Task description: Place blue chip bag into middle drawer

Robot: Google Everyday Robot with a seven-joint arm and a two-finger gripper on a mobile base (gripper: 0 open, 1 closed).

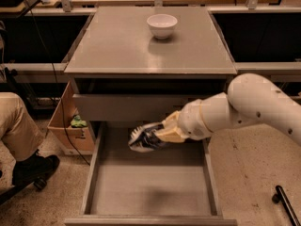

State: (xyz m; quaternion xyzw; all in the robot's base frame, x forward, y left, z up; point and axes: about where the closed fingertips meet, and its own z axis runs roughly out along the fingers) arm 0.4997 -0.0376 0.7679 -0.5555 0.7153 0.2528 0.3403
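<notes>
Cabinet top (117, 51): flat grey surface, with a white bowl (162, 25) near its back edge.
Middle drawer (150, 192): pulled out below the cabinet top, grey floor bare.
Gripper (161, 133): over the back of the middle drawer, just under the closed drawer front (122, 107), fingers clamped on the bag.
Blue chip bag (142, 139): crumpled, held above the drawer floor, not touching it.
Cardboard box (66, 126): on the ground left of the drawer.
</notes>
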